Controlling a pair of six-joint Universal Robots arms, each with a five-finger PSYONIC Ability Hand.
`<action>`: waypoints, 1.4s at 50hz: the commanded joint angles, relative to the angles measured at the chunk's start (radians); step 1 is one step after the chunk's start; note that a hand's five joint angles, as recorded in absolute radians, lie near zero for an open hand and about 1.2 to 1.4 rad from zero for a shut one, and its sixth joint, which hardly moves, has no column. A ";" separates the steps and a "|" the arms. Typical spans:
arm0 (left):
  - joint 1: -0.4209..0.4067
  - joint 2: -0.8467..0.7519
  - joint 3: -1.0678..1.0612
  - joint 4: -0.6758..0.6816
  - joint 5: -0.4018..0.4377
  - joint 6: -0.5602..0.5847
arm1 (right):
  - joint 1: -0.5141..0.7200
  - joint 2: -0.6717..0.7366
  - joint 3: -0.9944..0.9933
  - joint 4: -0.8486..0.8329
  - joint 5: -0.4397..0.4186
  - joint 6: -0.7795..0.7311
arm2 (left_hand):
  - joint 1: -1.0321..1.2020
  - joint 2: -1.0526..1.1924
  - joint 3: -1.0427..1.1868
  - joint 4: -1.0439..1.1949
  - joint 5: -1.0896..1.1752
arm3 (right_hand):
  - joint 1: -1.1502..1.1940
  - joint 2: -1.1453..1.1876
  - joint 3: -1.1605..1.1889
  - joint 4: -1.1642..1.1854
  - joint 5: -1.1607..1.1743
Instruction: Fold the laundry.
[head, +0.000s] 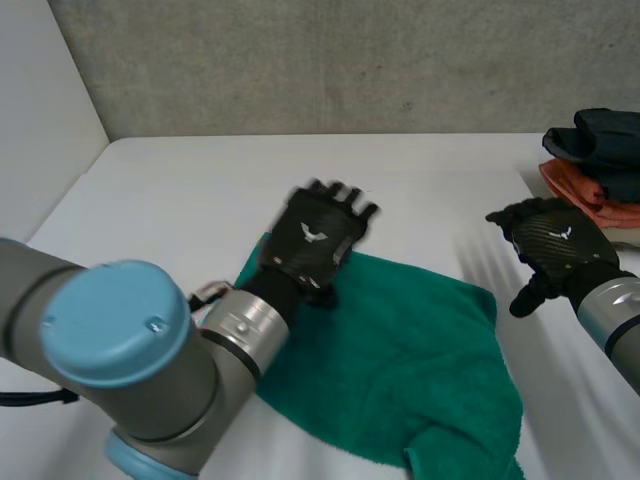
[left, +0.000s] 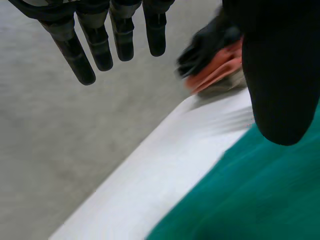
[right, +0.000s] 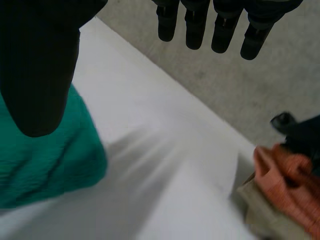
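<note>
Lying rumpled on the white tabletop (head: 200, 190), the green towel (head: 400, 350) has the left hand (head: 315, 240) over its far left corner, fingers straight and holding nothing. The right hand (head: 555, 245) is just beside the towel's far right corner, over bare tabletop, likewise spread and empty. Past that hand from the towel sits a stack of folded clothes (head: 600, 170), dark over orange over beige.
</note>
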 joint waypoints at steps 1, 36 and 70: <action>0.083 0.150 -0.099 -0.051 -0.159 0.037 | 0.043 -0.024 -0.105 0.373 0.055 0.089 | -0.001 0.001 0.007 0.007 0.022 | -0.052 -0.034 -0.032 -0.036 -0.046; 0.263 0.217 -0.222 -0.186 -0.121 0.263 | 0.158 -0.142 -0.013 0.199 0.206 -0.222 | 1.114 1.116 1.122 1.123 1.137 | 1.170 1.187 1.190 1.186 1.176; 0.293 -0.191 0.250 -0.283 -0.103 0.020 | 0.276 0.655 -0.872 0.178 0.053 -0.331 | 0.655 0.657 0.663 0.663 0.678 | 1.170 1.187 1.190 1.186 1.176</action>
